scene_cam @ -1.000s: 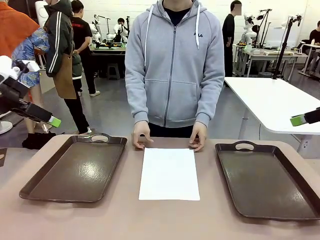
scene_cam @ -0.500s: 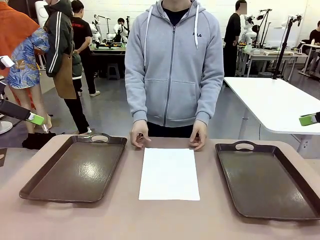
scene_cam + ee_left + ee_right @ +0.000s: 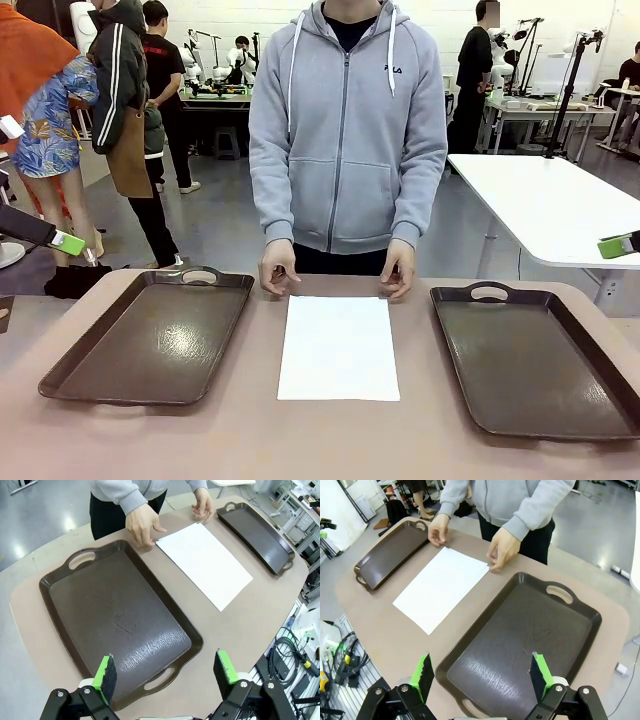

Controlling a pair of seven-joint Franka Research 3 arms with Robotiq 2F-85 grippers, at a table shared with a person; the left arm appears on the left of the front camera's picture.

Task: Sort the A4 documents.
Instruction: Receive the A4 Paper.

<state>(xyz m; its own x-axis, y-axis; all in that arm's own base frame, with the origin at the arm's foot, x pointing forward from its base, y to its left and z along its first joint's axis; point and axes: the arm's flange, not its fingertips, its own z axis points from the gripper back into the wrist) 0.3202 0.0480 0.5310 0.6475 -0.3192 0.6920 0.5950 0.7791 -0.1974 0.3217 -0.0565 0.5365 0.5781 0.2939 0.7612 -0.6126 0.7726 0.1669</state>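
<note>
— One A4 document (image 3: 338, 347) is lying between both trays (image 3: 150, 340), front view; the person's hands (image 3: 280, 269) are resting at its far corners.
— Left wrist: left gripper (image 3: 165, 669) is hanging wide open, empty. Right wrist: right gripper (image 3: 481, 674) too. Pinching a near corner gently is looking best.

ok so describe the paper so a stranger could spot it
On the beige table, look between the left dark brown tray and the right dark brown tray. A plain white rectangular paper sheet lies flat there, near the person's hands. It alone is white and thin.
</note>
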